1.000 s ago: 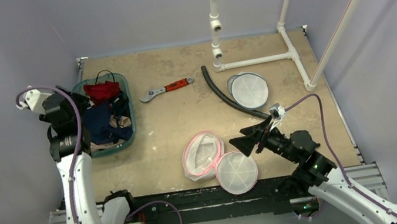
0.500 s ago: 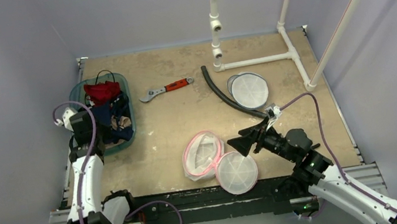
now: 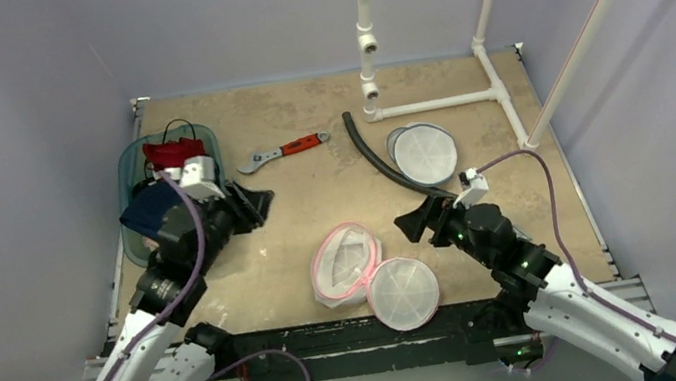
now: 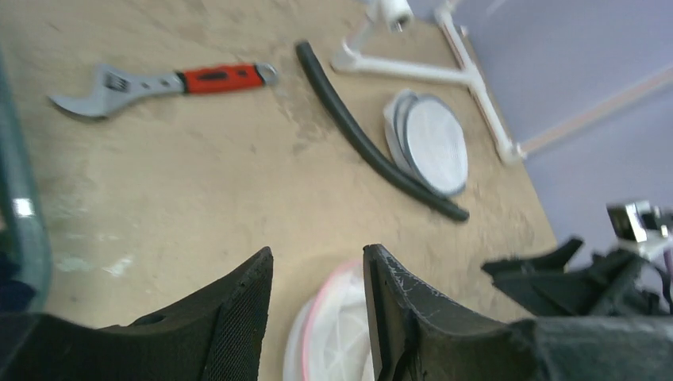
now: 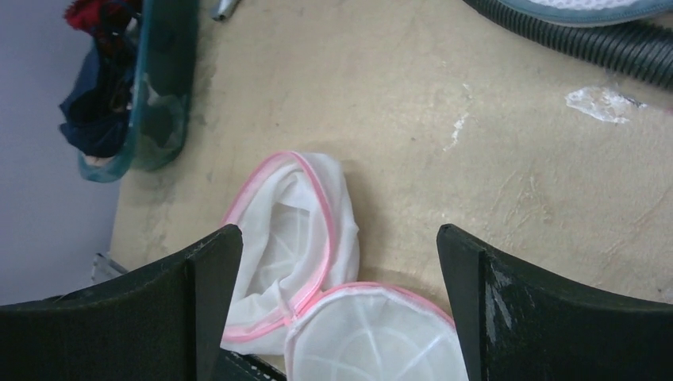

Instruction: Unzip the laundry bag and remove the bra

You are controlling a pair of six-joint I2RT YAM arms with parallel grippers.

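Observation:
The laundry bag (image 3: 344,255) is white mesh with pink trim. It lies unzipped near the front edge, its round second half (image 3: 403,292) folded out beside it. No garment shows inside the bag (image 5: 294,230). I cannot pick out the bra; a red piece (image 3: 172,155) and a navy piece (image 3: 150,210) lie in the teal basket. My left gripper (image 3: 260,203) hovers right of the basket, open and empty, and points at the bag (image 4: 333,341). My right gripper (image 3: 411,220) hangs wide open just right of the bag, holding nothing.
The teal basket (image 3: 132,244) stands at the left edge. A red-handled wrench (image 3: 283,150), a black hose (image 3: 391,167) and a grey-trimmed mesh bag (image 3: 422,153) lie further back. A white pipe frame (image 3: 442,102) rises at the back right.
My left arm has swung from the basket's left side across to the table right of it, the gripper now facing the bag. The right gripper shifted slightly back and stayed open.

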